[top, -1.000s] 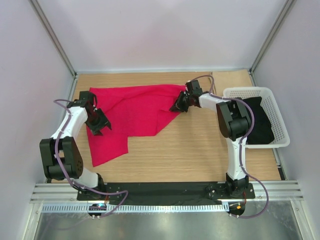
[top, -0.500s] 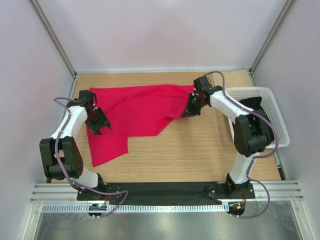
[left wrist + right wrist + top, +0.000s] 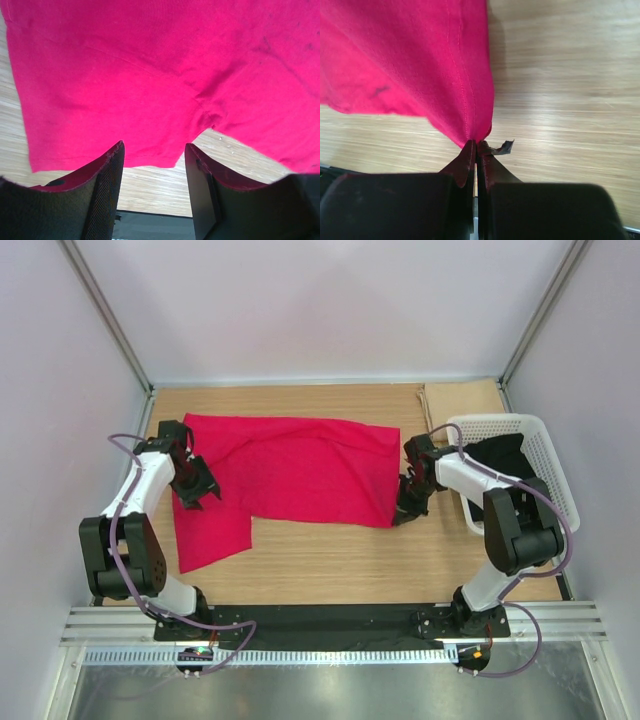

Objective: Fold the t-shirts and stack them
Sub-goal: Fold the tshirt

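A crimson red t-shirt [image 3: 290, 470] lies spread across the wooden table, one flap reaching toward the near left. My right gripper [image 3: 405, 512] is at the shirt's near right corner, shut on it. In the right wrist view the red cloth [image 3: 420, 65] bunches into the closed tips of the gripper [image 3: 476, 145], and a small grey tag [image 3: 504, 147] sticks out beside them. My left gripper [image 3: 195, 490] stands open over the shirt's left part. The shirt's hem [image 3: 150, 75], bare wood and a strip of the black base rail show between the fingers [image 3: 107, 175] of the left gripper [image 3: 154, 147].
A white lattice basket [image 3: 560, 455] stands at the right edge with dark cloth [image 3: 515, 485] inside, close to my right arm. A tan flat sheet [image 3: 465, 398] lies at the back right corner. The black base rail [image 3: 320, 618] runs along the near edge.
My right gripper shut on the shirt's corner and drew it from the back middle to the right and nearer, spreading the cloth out flat. The left arm stayed put.
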Robot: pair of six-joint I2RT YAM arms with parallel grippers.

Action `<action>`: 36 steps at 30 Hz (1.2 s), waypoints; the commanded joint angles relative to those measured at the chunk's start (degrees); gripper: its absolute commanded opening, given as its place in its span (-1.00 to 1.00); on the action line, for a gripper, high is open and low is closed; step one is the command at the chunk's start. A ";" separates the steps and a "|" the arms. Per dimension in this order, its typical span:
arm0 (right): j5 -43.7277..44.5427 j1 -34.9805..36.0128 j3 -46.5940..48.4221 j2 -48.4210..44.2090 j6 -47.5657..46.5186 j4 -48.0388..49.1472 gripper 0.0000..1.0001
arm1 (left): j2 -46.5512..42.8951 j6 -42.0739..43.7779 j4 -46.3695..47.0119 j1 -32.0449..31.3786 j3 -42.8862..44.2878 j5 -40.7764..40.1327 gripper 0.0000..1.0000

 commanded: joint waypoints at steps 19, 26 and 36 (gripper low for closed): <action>12.59 -5.61 -2.26 -8.17 -5.94 -4.82 -0.22 | -3.27 -0.90 1.38 1.17 2.72 -4.14 0.06; 15.49 -7.46 12.33 0.26 -4.62 3.86 -0.16 | 2.26 -2.92 6.48 2.23 6.06 3.93 -0.14; 10.58 -10.62 24.73 16.26 -3.05 9.60 -0.50 | 5.61 -2.22 7.45 2.23 5.71 6.23 -0.22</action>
